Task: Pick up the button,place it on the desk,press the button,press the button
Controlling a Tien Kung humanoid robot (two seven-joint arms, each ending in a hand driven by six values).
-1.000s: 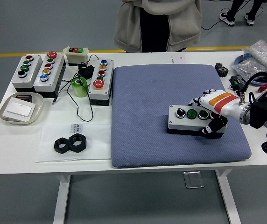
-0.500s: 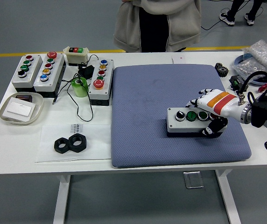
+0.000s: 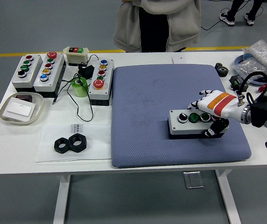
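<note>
Robot hand (image 3: 211,112) hiding button box's (image 3: 187,122) end

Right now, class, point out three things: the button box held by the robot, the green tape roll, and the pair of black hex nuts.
button box (image 3: 187,122), head view, on its grey top face.
green tape roll (image 3: 80,87), head view, on its side wall.
black hex nuts (image 3: 71,143), head view, where the two nuts meet.

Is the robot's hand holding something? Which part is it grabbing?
Yes. The right hand grips the grey button box on the blue mat by its right end, fingers over the far side, thumb on the near side.
</note>
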